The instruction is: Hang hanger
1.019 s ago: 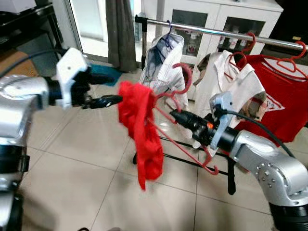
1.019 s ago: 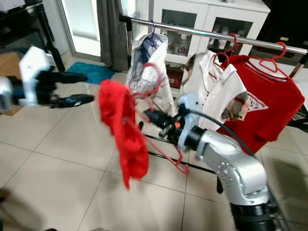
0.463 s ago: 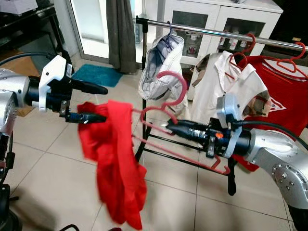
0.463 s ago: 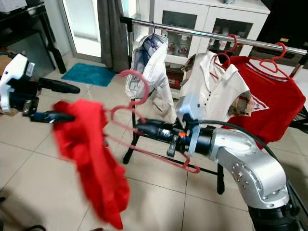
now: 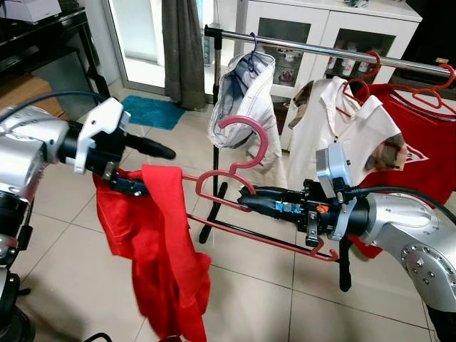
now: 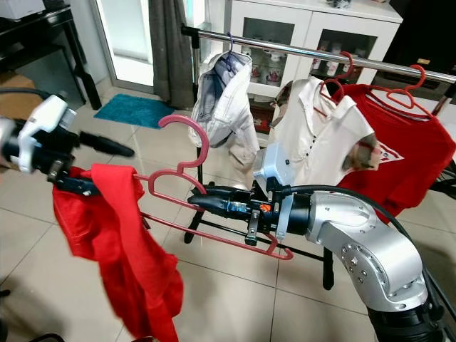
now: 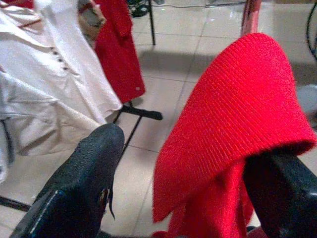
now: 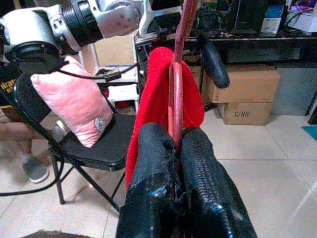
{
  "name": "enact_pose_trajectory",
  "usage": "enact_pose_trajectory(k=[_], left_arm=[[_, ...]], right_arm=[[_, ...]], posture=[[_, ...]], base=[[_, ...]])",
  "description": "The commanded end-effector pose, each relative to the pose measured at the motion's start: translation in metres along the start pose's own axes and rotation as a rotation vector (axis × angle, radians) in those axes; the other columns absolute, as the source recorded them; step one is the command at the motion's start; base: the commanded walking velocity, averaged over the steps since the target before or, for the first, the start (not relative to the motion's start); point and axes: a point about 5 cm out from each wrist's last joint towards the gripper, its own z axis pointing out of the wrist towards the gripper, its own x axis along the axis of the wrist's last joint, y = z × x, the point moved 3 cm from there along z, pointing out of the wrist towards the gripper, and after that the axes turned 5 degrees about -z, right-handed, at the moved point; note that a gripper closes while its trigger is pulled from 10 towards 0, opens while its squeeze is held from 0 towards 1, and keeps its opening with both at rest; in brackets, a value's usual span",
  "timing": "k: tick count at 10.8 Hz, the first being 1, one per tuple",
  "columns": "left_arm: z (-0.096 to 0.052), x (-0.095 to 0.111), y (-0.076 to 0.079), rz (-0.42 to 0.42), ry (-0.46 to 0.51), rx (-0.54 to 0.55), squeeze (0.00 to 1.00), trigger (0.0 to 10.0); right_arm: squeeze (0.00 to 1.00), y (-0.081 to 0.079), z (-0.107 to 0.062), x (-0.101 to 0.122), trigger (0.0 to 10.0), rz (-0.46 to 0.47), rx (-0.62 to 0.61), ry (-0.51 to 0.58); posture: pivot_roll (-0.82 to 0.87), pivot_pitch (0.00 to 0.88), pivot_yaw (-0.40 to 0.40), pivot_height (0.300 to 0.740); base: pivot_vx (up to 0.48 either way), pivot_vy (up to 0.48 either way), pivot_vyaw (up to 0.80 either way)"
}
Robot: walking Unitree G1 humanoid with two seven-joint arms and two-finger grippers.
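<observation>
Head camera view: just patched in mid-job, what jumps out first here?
A red garment draped over one end of a pink hanger, held in mid-air in front of the clothes rail. The right gripper is shut on the hanger near its hook, while the left gripper is open with one finger under the cloth. Behind, a grey shirt, a white shirt and a red shirt already hang on the rail.

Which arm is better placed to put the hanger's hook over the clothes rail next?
Probably the right. The right gripper is shut on the pink hanger, hook upward below the rail. The left gripper is open around the red garment at the far end.
</observation>
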Motion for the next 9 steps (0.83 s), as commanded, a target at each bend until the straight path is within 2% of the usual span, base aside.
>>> enact_pose_trajectory(k=[1, 9], left_arm=[[-0.001, 0.005, 0.002, 0.023, -0.011, -0.015, 0.0, 0.0], [-0.005, -0.009, 0.005, -0.053, -0.012, -0.033, 0.0, 0.0]], right_arm=[[0.0, -0.003, 0.001, 0.012, 10.0, -0.051, 0.028, 0.036], [0.0, 0.001, 0.005, 0.011, 10.0, -0.043, 0.022, 0.044]], posture=[[-0.11, 0.0, 0.003, 0.74], [-0.1, 0.0, -0.008, 0.74]], base=[[0.0, 0.0, 0.0], [0.0, 0.0, 0.0]])
